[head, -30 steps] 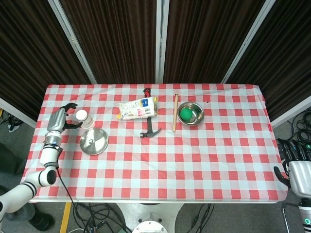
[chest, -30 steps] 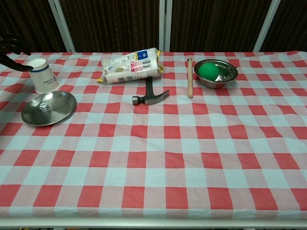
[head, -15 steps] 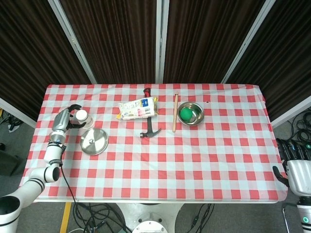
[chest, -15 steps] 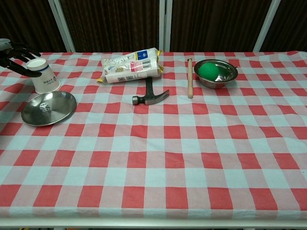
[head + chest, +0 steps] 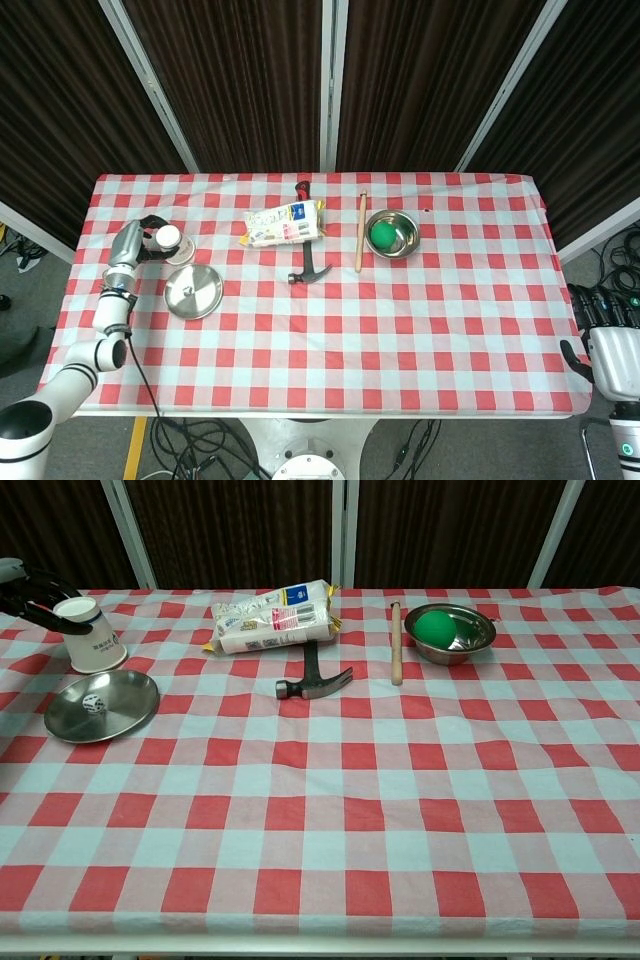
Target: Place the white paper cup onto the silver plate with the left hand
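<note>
Where the left hand (image 5: 135,243) reaches in at the table's left edge, its dark fingers (image 5: 40,590) wrap the narrow upper end of the cup (image 5: 88,637), grasping it. The cup is upside down, its white base uppermost, and it leans toward the hand; whether its wide rim touches the cloth cannot be told. It is white paper with a thin dark band near the top and small dark print on the side, too small to read. It sits just behind the plate (image 5: 130,705), not on it.

The plate is a shallow, round, silver dish lying flat on the red-and-white checked tablecloth (image 5: 330,780). A small round white logo is printed in its centre.

To the right of the cup lies a white packet (image 5: 272,617) with a blue and yellow label; its print is not legible. A hammer (image 5: 315,677) lies in front of the packet, head toward the near edge. Further right is a wooden stick (image 5: 396,642), then a steel bowl (image 5: 470,642) holding a green ball (image 5: 434,628).

The right hand (image 5: 612,338) hangs off the table's right corner in the head view, holding nothing; how its fingers lie cannot be told.
</note>
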`<act>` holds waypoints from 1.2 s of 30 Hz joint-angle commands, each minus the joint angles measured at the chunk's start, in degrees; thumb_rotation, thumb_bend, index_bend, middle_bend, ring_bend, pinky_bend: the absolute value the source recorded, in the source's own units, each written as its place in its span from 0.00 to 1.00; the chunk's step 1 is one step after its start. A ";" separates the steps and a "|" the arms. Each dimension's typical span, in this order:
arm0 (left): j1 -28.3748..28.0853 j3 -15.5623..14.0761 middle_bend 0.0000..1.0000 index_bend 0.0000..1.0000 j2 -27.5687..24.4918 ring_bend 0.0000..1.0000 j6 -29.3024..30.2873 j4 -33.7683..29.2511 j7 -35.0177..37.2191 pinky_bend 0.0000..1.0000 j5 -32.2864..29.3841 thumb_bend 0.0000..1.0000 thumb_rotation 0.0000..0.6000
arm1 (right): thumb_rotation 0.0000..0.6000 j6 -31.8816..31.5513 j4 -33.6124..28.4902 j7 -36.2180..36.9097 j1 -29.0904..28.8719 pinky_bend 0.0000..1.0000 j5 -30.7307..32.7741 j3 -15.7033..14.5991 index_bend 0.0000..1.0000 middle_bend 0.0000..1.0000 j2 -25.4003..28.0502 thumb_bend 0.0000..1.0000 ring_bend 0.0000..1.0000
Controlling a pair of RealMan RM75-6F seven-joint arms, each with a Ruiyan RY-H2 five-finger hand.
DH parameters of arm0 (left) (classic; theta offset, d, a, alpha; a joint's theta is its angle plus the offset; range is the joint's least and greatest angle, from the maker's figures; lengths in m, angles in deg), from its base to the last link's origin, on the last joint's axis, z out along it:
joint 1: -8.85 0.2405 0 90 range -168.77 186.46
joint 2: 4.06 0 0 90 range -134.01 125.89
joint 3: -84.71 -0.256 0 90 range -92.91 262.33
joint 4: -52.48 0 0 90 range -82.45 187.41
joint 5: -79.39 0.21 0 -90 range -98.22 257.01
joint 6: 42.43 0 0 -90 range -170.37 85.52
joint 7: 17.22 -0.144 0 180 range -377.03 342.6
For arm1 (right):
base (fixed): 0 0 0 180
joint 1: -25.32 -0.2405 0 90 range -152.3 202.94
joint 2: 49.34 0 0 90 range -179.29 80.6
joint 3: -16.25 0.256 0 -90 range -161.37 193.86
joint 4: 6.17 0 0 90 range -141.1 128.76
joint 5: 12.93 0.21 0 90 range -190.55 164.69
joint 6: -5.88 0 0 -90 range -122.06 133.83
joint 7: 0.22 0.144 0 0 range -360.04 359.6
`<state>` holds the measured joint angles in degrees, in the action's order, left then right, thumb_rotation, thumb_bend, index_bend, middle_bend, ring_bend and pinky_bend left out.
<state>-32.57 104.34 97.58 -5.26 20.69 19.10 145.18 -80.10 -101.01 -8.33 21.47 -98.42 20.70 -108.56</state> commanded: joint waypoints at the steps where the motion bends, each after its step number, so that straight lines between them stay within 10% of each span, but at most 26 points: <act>1: 0.66 0.17 0.44 0.52 -1.55 0.30 1.15 -2.35 0.66 0.36 0.39 0.22 1.00 | 1.00 0.02 0.07 0.11 -0.07 0.15 -0.05 0.06 0.10 0.14 0.01 0.22 0.06; 17: 8.76 -6.35 0.44 0.51 -14.00 0.30 12.97 -31.60 -7.73 0.36 6.57 0.22 1.00 | 1.00 0.26 0.67 0.74 -0.50 0.15 -0.68 0.00 0.10 0.14 -0.02 0.22 0.06; 36: 9.99 -8.10 0.44 0.51 -9.46 0.30 13.87 -26.54 -11.62 0.34 4.60 0.22 1.00 | 1.00 -0.59 -0.42 0.16 -0.10 0.15 -1.61 -0.44 0.10 0.14 0.39 0.22 0.06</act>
<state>-22.56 96.00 87.45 8.75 -6.74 7.34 150.27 -80.69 -101.42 -8.17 21.37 -100.02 20.27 -108.18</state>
